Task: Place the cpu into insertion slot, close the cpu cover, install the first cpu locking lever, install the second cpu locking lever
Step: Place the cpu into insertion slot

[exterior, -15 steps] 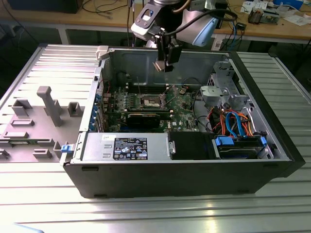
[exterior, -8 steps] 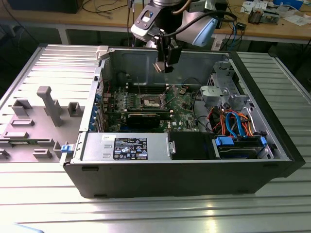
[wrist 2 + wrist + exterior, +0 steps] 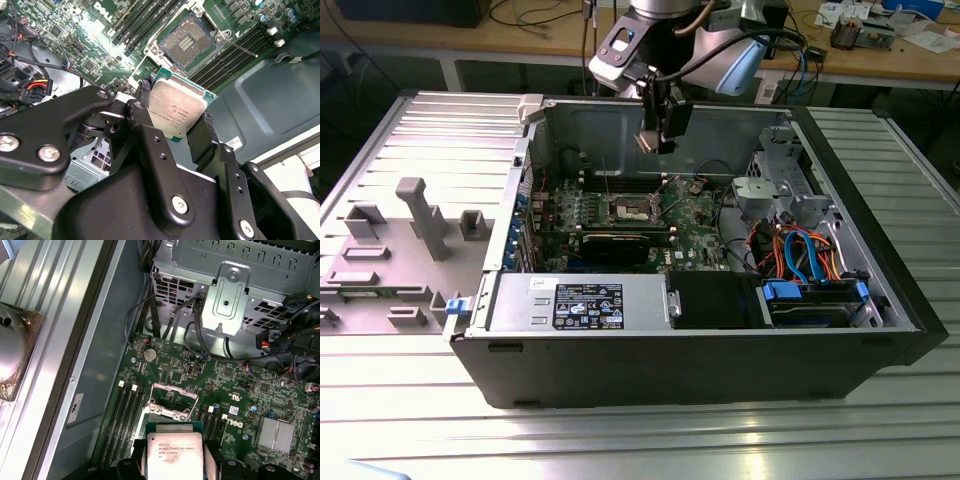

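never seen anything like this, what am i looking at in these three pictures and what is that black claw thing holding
This is a robot arm working over an open computer case that sits on a ribbed metal table. The exterior view comes from a camera standing off the arm. Both wrist views come from cameras riding on the arm, looking past its end effector, the black two-fingered clamp. That clamp is shut on the cpu, a small square chip with a silvery top, gripped by its edges. Beyond it lies the green circuit board with the insertion slot, a square socket that has no chip in it. The chip hangs above the board, not touching it.
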You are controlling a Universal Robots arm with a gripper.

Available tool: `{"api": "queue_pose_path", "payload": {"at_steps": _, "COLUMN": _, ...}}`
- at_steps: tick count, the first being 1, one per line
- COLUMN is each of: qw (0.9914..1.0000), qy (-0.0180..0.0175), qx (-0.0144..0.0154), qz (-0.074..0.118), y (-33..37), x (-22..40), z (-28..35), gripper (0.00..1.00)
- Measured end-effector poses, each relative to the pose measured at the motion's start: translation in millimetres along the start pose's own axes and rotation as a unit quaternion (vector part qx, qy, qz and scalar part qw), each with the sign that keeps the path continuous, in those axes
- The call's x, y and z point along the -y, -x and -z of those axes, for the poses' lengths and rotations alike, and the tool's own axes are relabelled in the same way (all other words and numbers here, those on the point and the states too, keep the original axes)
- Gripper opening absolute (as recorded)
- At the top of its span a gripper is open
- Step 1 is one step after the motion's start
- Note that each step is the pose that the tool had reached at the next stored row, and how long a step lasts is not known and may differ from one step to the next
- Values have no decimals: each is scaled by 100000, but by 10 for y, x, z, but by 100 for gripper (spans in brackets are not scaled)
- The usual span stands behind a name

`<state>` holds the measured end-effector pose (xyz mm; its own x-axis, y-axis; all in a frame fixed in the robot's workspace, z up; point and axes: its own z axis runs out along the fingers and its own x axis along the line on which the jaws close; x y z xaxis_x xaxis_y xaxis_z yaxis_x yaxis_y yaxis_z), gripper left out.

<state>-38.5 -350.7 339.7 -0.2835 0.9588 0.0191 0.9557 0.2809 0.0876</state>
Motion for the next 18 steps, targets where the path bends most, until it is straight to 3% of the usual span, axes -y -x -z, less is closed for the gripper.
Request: {"api": "queue_pose_path", "payload": {"at_steps": 18, "qw": 100000, "qy": 4, "qx": 0, "qz": -40, "y": 1, "x": 4, "z": -50, "gripper": 55}}
